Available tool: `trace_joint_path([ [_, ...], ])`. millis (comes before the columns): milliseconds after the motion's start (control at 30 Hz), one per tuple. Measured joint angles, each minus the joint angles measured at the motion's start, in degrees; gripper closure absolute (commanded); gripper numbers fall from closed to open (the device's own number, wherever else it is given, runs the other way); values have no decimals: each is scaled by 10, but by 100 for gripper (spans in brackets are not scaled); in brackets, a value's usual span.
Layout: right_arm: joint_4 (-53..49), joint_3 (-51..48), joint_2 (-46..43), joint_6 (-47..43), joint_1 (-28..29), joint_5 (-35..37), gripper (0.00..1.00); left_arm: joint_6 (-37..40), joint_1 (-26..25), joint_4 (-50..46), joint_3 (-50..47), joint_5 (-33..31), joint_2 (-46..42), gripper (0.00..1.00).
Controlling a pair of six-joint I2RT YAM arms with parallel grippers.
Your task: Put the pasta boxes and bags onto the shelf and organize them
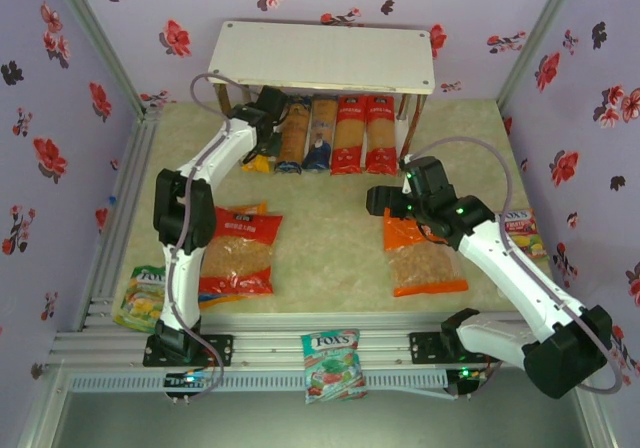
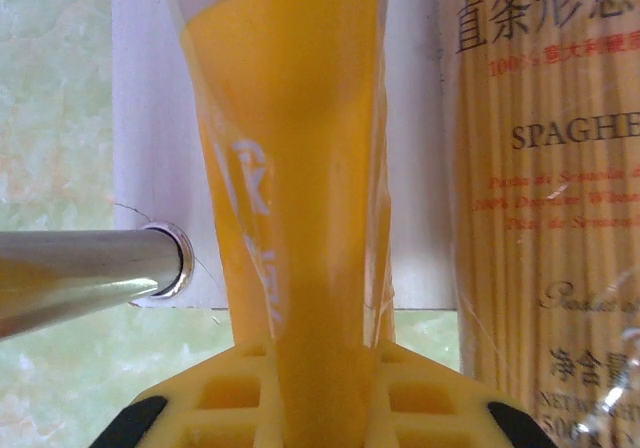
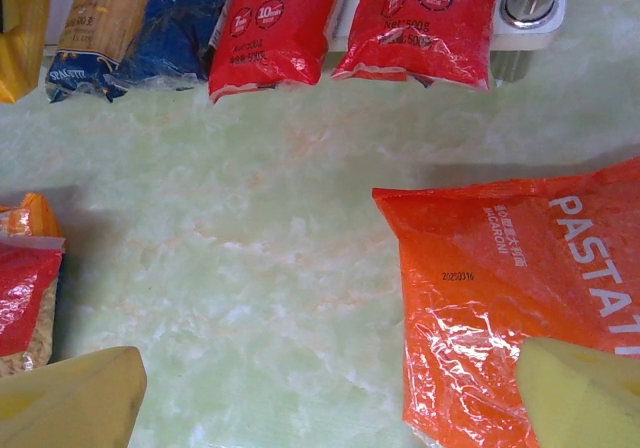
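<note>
Four spaghetti packs (image 1: pixel 350 133) lie on lower board of shelf (image 1: pixel 330 58). Fifth, yellow pack (image 2: pixel 290 168), at left end, pinched in left gripper (image 2: pixel 315 393). Right gripper (image 3: pixel 325 408) spread at far edge of orange bag (image 3: pixel 520 288). Orange bag and red bag (image 1: pixel 238 253) on table — not yet shelved.

spaghetti pack (image 2: pixel 545 218): "SPAGHE"; orange bag (image 3: pixel 500 298): "PASTA"; candy bag (image 1: pixel 332 363): "FOX'S"

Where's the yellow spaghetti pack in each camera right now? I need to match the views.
Top external: yellow spaghetti pack at the left end of the pack row.
Left wrist: centre, running bottom to top.
Right wrist: top-left corner.
Shared landmark: the tan-windowed spaghetti pack beside it on its right.
</note>
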Motion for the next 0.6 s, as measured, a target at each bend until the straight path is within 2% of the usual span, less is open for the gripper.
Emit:
trace_joint_path([
  [300, 0, 1, 4, 0, 0, 0, 4, 5, 2, 10, 1, -3, 15, 81],
  [433, 0, 2, 4, 0, 0, 0, 4, 9, 2, 28, 1, -3, 16, 51],
  [467, 0, 2, 4, 0, 0, 0, 4, 9, 2, 36, 1, -3, 16, 46],
  [600, 0, 2, 4, 0, 0, 0, 4, 6, 3, 50, 2, -3, 16, 42],
])
